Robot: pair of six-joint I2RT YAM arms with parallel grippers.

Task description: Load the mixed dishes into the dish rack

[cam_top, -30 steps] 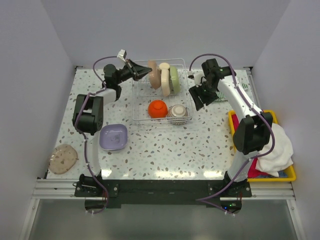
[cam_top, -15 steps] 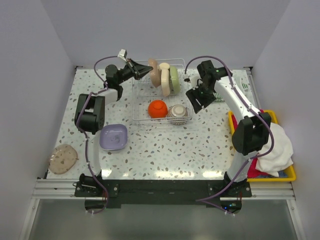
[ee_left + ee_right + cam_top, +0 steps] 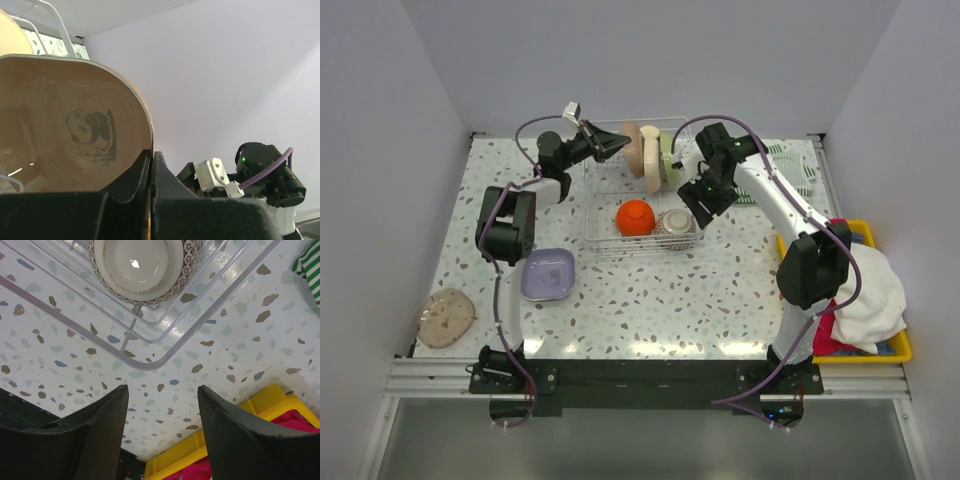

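Note:
My left gripper (image 3: 617, 146) is shut on the rim of a brown rounded-square plate (image 3: 631, 148) and holds it on edge over the back of the dish rack (image 3: 595, 215). The left wrist view shows the plate's panda-printed face (image 3: 75, 130) clamped between the fingers (image 3: 165, 172). A cream plate (image 3: 650, 160) and a green plate (image 3: 668, 158) stand upright beside it. An orange-red bowl (image 3: 635, 216) and a grey patterned bowl (image 3: 676, 222) sit in the rack's front. My right gripper (image 3: 696, 196) is open and empty at the rack's right edge, just past the grey bowl (image 3: 136, 265).
A lavender rounded-square dish (image 3: 547, 274) and a pale round plate (image 3: 446, 317) lie on the table at left. A striped green cloth (image 3: 795, 165) lies at the back right. A yellow tray (image 3: 895, 350) with cloths stands at right. The rack's corner wire (image 3: 150, 365) is below my right gripper.
My right arm has swung left, up to the rack's right side. My left gripper has carried the brown plate a little right, closer to the cream plate.

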